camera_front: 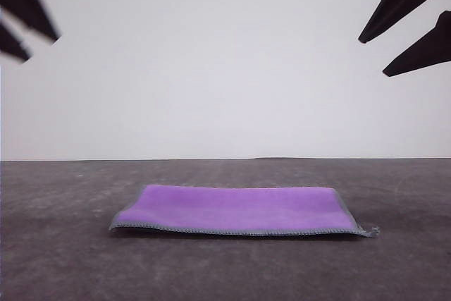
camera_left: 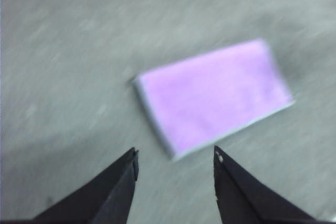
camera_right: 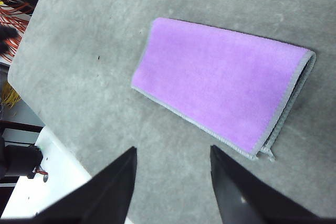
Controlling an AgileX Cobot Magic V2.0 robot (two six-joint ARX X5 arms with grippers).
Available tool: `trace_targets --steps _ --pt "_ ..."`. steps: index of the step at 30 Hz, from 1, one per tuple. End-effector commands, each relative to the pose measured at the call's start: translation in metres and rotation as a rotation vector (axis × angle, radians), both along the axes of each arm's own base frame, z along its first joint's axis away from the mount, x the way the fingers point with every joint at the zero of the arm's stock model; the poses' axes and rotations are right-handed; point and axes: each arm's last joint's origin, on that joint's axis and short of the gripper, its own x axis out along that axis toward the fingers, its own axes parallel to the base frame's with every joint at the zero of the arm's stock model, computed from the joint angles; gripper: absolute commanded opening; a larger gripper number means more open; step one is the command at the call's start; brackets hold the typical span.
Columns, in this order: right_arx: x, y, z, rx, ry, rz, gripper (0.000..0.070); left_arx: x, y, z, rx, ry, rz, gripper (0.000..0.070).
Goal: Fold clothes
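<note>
Front view showed the cloth (camera_front: 239, 211) lying flat on the dark grey worktop (camera_front: 63, 259), near the middle, folded over with its purple face up and a grey stitched edge running along the near side. A small loose tag of edging stuck out at its right near corner. The left end effector (camera_front: 20, 17) hung high at the upper left, well apart from the cloth, its two dark fingers spread with a clear gap and nothing between them. The right end effector (camera_front: 402, 33) hung high at the upper right, also well above the cloth, fingers parted and empty.

From the left wrist, in a blurred picture, the left end effector (camera_left: 176, 158) stood wide over bare worktop (camera_left: 63, 51), just beside the purple cloth (camera_left: 212, 98). From the right wrist, the right end effector (camera_right: 173, 153) stood wide as well, near the stitched long edge of the cloth (camera_right: 220, 85), which lay doubled, both layers showing at one short end.
</note>
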Motion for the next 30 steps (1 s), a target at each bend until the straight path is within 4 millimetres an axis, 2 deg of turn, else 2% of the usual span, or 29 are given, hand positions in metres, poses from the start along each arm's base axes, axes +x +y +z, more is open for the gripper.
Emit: trace_targets --steps 1,6,9,13,23,30 --pt "0.001 0.001 0.001 -0.003 -0.001 -0.001 0.0281 -0.006 0.002 -0.004 -0.007 -0.035 -0.002 0.0270" --pt "-0.001 -0.001 -0.003 -0.042 0.059 -0.051 0.0281 -0.025 0.009 -0.014 -0.030 -0.094 0.000 0.0270" --pt "0.001 -0.001 -0.006 -0.053 0.106 -0.098 0.0281 -0.029 0.010 -0.011 -0.040 -0.120 0.000 0.0271" --pt "0.014 0.001 -0.016 -0.080 0.142 -0.136 0.0281 -0.030 0.010 -0.010 -0.043 -0.128 0.000 0.0271" --pt "0.064 0.012 -0.068 -0.119 0.216 -0.115 0.0282 -0.030 0.010 -0.010 -0.044 -0.130 0.000 0.0271" --pt "0.079 0.015 -0.101 -0.150 0.282 -0.092 0.0282 -0.030 0.010 -0.010 -0.044 -0.130 0.000 0.0271"
